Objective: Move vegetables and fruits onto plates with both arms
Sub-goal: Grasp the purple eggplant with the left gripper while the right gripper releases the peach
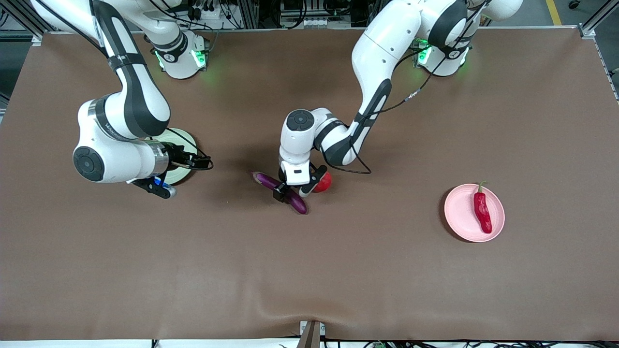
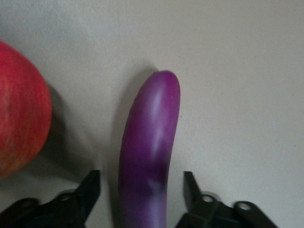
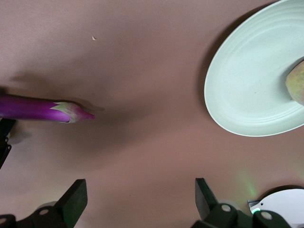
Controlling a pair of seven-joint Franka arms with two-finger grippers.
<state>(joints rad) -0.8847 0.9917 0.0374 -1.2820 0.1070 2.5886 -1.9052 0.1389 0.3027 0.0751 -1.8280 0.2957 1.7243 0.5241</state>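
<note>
Right gripper (image 1: 162, 186), jaws apart and empty, hung beside the green plate (image 1: 186, 137), which already held the mottled fruit (image 3: 297, 83). At centre, left gripper (image 1: 291, 190) straddled the eggplant (image 1: 300, 204), jaws apart, not yet clamped; red fruit (image 1: 323, 182) at its 2 o'clock. Chili (image 1: 482, 211) lay on the pink plate (image 1: 459, 212). Two pieces remained.

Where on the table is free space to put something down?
Free: the wide strip of brown table nearer the camera than the eggplant and pink plate. Crowded: mid-table, where the left tool straddles the eggplant beside the red fruit.
</note>
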